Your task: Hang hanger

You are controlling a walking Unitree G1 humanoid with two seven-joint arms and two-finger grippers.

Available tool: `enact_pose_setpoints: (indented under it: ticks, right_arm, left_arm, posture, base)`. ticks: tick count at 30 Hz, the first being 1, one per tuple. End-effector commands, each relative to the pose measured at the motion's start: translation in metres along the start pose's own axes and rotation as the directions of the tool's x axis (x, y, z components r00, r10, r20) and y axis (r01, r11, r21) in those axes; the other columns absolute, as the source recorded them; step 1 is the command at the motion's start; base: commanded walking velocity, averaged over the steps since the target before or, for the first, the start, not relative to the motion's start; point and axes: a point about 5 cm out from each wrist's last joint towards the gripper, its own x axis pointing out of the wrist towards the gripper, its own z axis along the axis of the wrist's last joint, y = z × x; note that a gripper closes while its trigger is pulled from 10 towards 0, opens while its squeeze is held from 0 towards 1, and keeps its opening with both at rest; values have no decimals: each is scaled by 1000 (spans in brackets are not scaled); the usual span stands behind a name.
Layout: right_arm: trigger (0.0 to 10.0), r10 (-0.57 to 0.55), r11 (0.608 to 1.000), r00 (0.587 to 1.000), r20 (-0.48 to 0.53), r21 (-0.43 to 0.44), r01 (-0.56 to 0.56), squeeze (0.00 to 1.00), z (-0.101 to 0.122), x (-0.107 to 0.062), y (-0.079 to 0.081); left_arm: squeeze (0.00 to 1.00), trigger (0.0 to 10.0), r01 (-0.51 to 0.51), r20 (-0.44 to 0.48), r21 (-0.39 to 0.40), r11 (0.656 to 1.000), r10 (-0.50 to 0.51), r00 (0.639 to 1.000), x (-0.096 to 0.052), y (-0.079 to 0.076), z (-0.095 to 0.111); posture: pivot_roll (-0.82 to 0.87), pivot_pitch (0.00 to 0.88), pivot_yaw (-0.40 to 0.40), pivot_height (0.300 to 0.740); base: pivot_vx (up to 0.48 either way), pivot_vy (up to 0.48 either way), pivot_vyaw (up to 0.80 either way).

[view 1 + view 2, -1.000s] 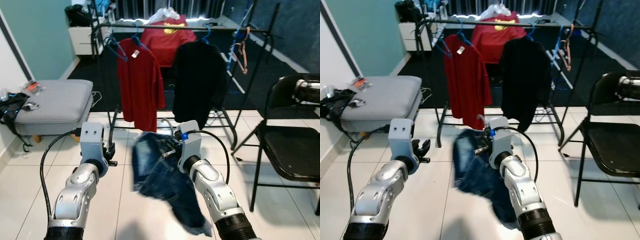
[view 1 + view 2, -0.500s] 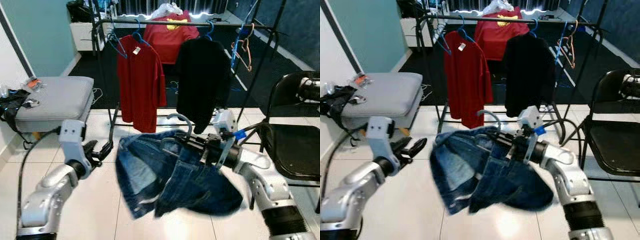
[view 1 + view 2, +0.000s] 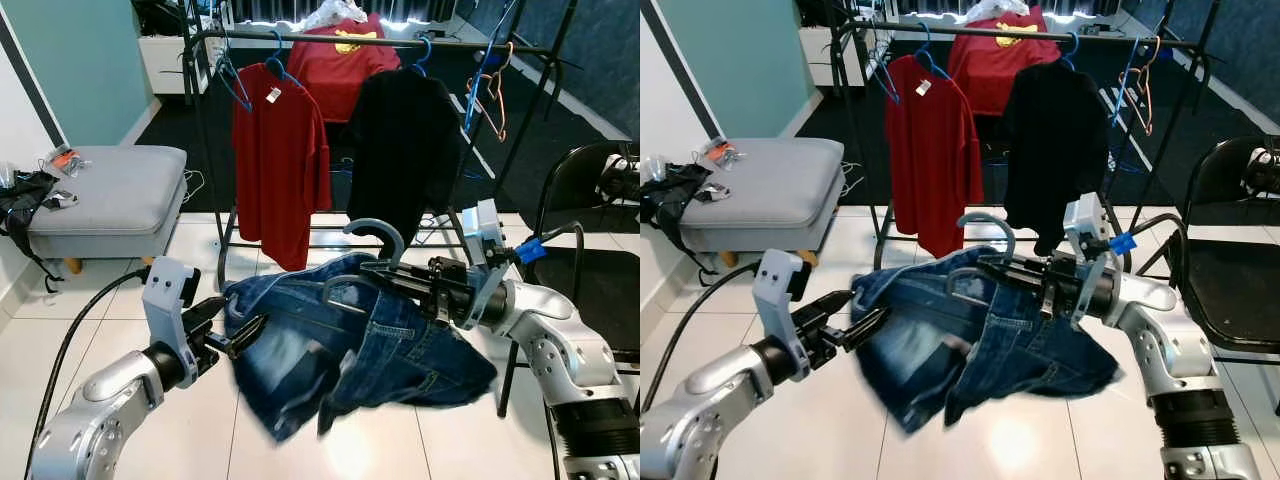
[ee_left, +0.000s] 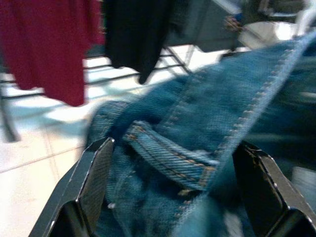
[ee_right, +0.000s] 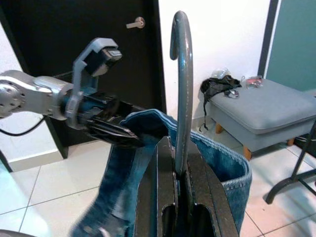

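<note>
At far left, around nine o'clock: grey ottoman (image 3: pixel 108 195) against the wall, well apart from the work. Low at eight o'clock: left gripper (image 3: pixel 238 335), fingers (image 4: pixel 94 182) spread wide with a fold of the jeans (image 3: pixel 350 345) lying between them, apparently not clamped; whether either pad touches the denim, cannot tell. Centre: jeans draped on a grey hanger (image 3: pixel 375 235), hook upright and curling toward nine o'clock, bar running roughly nine to three, the denim sagging toward six. Behind, at twelve: clothes rail (image 3: pixel 370 42) carrying a red T-shirt (image 3: pixel 280 160) and a black garment (image 3: pixel 405 150), with a bare stretch of rail toward one o'clock near the empty hangers (image 3: pixel 485 90). At three o'clock: right gripper (image 3: pixel 395 275), fingers closed tight on the hanger's neck just below the hook. Probably the key relation: rail well above and beyond the hook at twelve, right arm alone bearing the hanger, so lift and reach forward falling to that side. Far right: black folding chair (image 3: pixel 600 290)
</note>
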Motion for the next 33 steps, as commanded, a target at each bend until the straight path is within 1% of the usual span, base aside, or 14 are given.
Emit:
enact_pose_setpoints:
  ticks: [1, 2, 3, 4, 7, 8, 9, 12, 13, 15, 16, 22, 29, 33]
  right_arm:
    - [10000, 31, 999, 999, 33, -19, -31, 0, 9, 0, 3]
    - [10000, 45, 999, 998, 36, -17, -45, 0, 9, 1, 4]
    - [10000, 45, 999, 998, 36, -17, -45, 0, 9, 1, 4]
    - [10000, 56, 998, 998, 38, -17, -55, 0, 10, 2, 6]
    - [10000, 67, 998, 997, 43, -16, -66, 0, 11, 3, 7]
    - [10000, 77, 997, 996, 51, -18, -76, 0, 13, 4, 8]
    - [10000, 86, 996, 994, 62, -16, -85, 0, 16, 4, 9]
    - [10000, 93, 996, 993, 72, -14, -93, 0, 19, 5, 10]
    - [10000, 94, 996, 993, 68, -14, -93, 0, 20, 4, 10]
    - [10000, 93, 996, 994, 65, -15, -92, 0, 20, 3, 10]
    - [10000, 88, 996, 995, 48, -18, -87, 0, 18, 2, 10]
    - [10000, 75, 997, 997, -3, -8, -75, 0, 6, -4, 15]
    - [10000, 60, 998, 998, -25, -14, -61, 0, -1, 2, 12]
    - [10000, 21, 999, 999, -36, -42, -22, 0, -3, 2, 10]
  left_arm:
    - [1000, 10000, -72, -9, 37, 997, 72, 997, 2, 8, -5]
    - [1000, 10000, -157, -2, 67, 985, 158, 988, 2, 19, -6]
    - [1000, 10000, -157, -2, 67, 985, 158, 988, 2, 19, -6]
    - [1000, 10000, -212, 4, 83, 974, 212, 977, 2, 27, -7]
    - [1000, 10000, -231, -3, 105, 967, 232, 973, 0, 31, -8]
    - [1000, 10000, -244, -21, 138, 960, 249, 968, -1, 34, -10]
    - [1000, 0, -265, -45, 170, 949, 276, 960, -2, 38, -12]
    - [1000, 0, -280, -66, 189, 941, 297, 953, -2, 42, -15]
    - [949, 0, -271, -70, 200, 942, 289, 955, -1, 42, -15]
    - [949, 0, -261, -72, 208, 943, 281, 957, 0, 41, -15]
    - [0, 0, -246, -79, 229, 942, 270, 960, 1, 40, -16]
    - [0, 0, -209, -99, 262, 942, 241, 965, -1, 38, -21]
    - [0, 0, -180, -99, 279, 943, 214, 972, 3, 43, -13]
    - [0, 0, -119, -156, 332, 936, 178, 972, -3, 44, -18]
  posture:
    - [14, 66, -19, 740]
    - [14, 61, -16, 740]
    - [14, 61, -16, 740]
    - [14, 60, -15, 740]
    - [14, 57, -13, 740]
    - [14, 57, -13, 740]
    - [15, 52, -11, 740]
    - [14, 49, -10, 740]
    - [12, 44, -8, 740]
    - [12, 44, -8, 740]
    - [12, 37, -6, 740]
    - [40, 12, -13, 740]
    - [60, 18, -18, 740]
    - [60, 12, -17, 740]
  base:
    - [0, 0, 0]
    - [0, 0, 0]
    - [0, 0, 0]
    - [0, 0, 0]
    - [0, 0, 0]
    - [0, 0, 0]
    - [0, 0, 0]
    - [0, 0, 0]
    - [0, 0, 0]
    - [0, 0, 0]
    - [0, 0, 0]
    - [0, 0, 0]
    - [0, 0, 0]
    - [0, 0, 0]
